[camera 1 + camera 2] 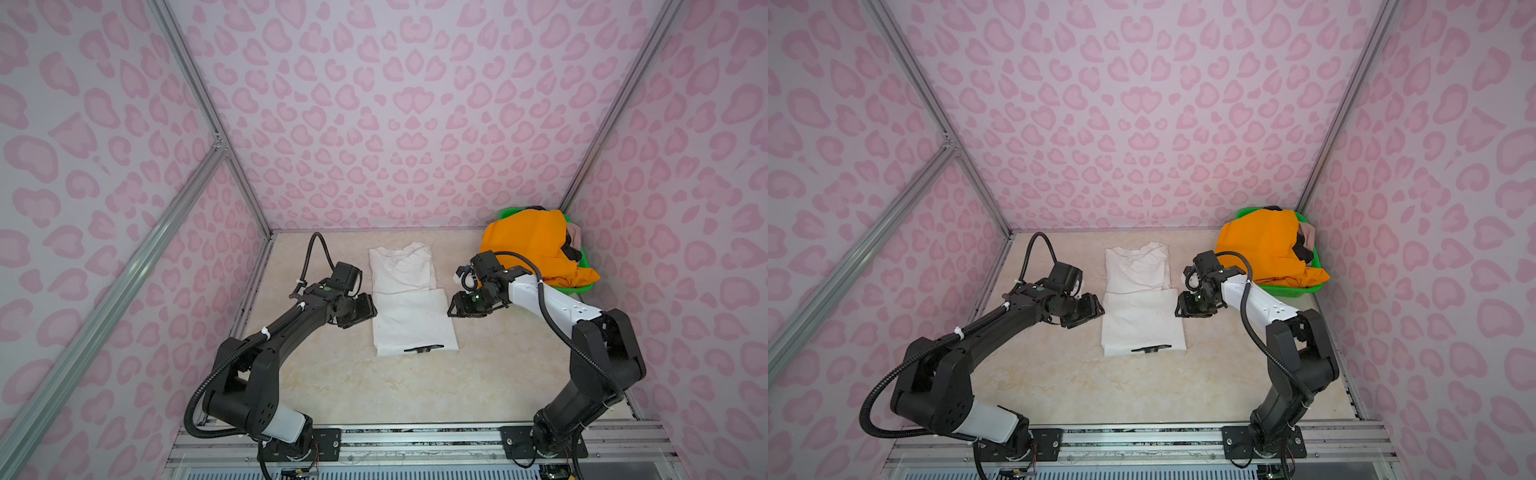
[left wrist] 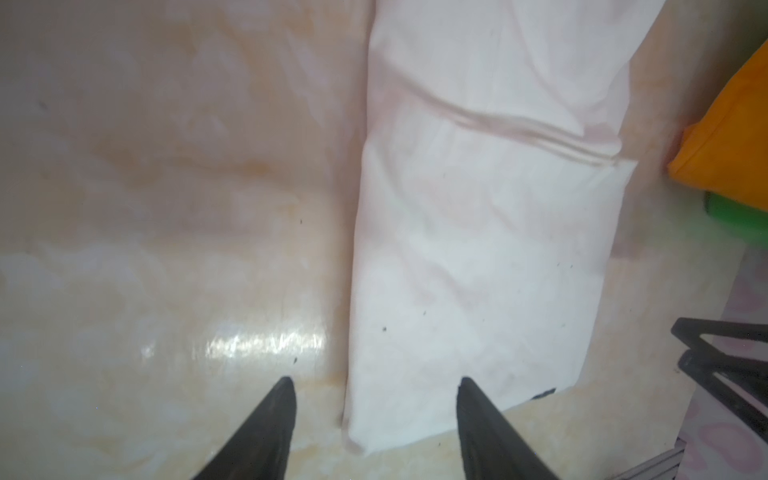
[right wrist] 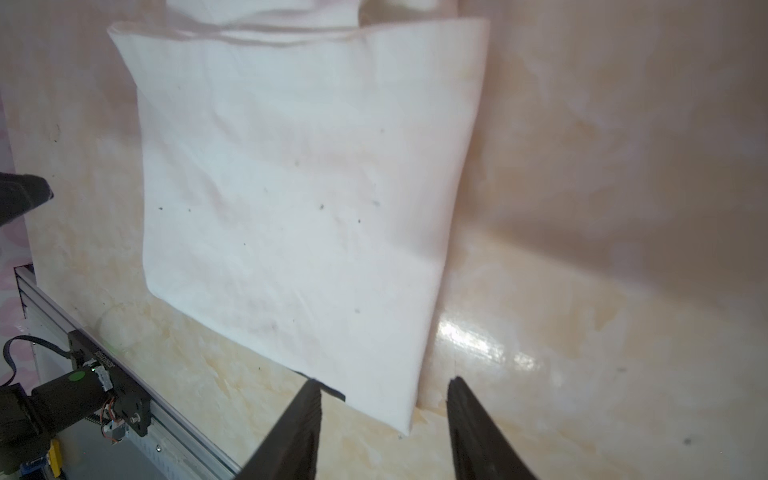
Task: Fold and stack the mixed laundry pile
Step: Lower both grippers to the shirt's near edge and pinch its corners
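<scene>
**Shirt half-folded, both grippers clear of the cloth**

The near third of the table (image 1: 353, 386) is bare, which leaves room for a finished stack. Beyond it, about midway between the left and right edges, lies the white T-shirt (image 1: 411, 316). Its nearer part is doubled over itself, and a sliver of black print (image 1: 424, 348) shows along the near fold.

The left gripper (image 2: 376, 384) sits just beside the shirt's left edge and the right gripper (image 3: 384, 384) just beside its right edge. Both have their jaws spread and hold nothing. Judging by that symmetry, they are placed to take matching sides for another fold, so the cloth travels evenly.

The shirt's collar end points toward the far edge and lies in a single layer, so the folding looks unfinished.

In the far right corner stands the green basket (image 1: 575, 286), holding the rest of the pile. The orange shorts (image 1: 528, 241) are draped over its rim, with a black piece (image 1: 569, 247) and a beige-pink piece (image 1: 575, 232) tucked behind.
</scene>
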